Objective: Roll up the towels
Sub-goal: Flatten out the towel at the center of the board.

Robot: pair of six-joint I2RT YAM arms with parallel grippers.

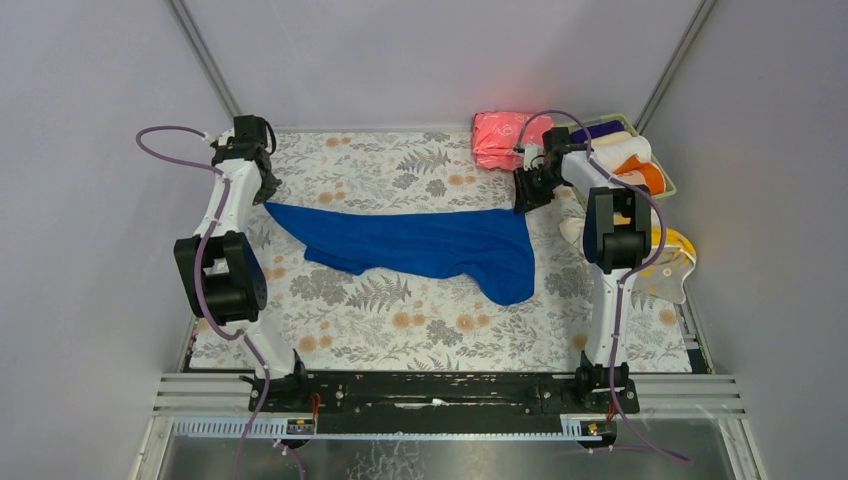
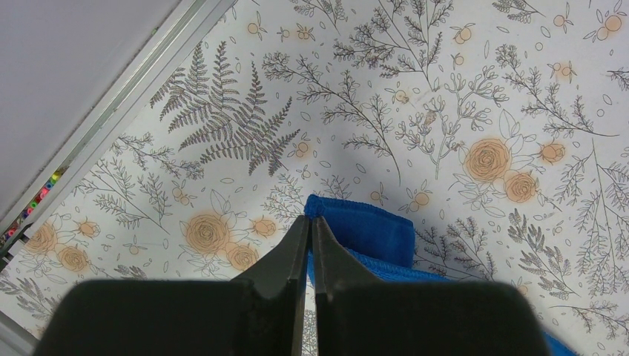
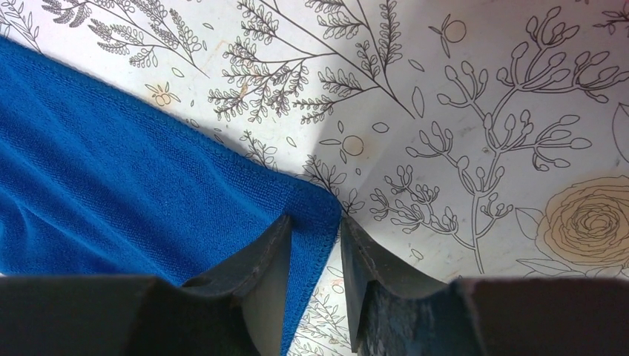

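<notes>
- Grey enclosure walls surround a floral tablecloth (image 1: 400, 330). The blue towel (image 1: 420, 240) lies across its middle as a long, wrinkled band running from far left to right, with one lobe sagging toward the near side.
- Left gripper (image 2: 310, 219): jaws pressed together. The towel's doubled left corner sits at their tips and appears pinched there. In the top view the cloth tapers to a point toward this claw.
- Right gripper (image 3: 315, 222): jaws apart, astride the towel's far-right corner. One finger rests over the blue pile, the other over bare tablecloth, and no pinch shows.
- Handling, as a judgement: the cloth looks light and limp, with no stiffness of its own. It should follow whichever corner is pulled, and it will bunch if dragged unevenly. The terry pile looks grippy rather than slippery, and nothing about it is fragile.
- Where to hold, as a judgement: the stitched hem at the two far corners looks best, since it is thicker and less likely to slip from thin jaws. Matched tension on both corners should flatten the band for rolling.
- Other towels: an orange towel (image 1: 652, 176) and a yellow towel (image 1: 680, 243) lie at the right edge beside the right arm. The pink stack (image 1: 497, 138) sits at the far right.
</notes>
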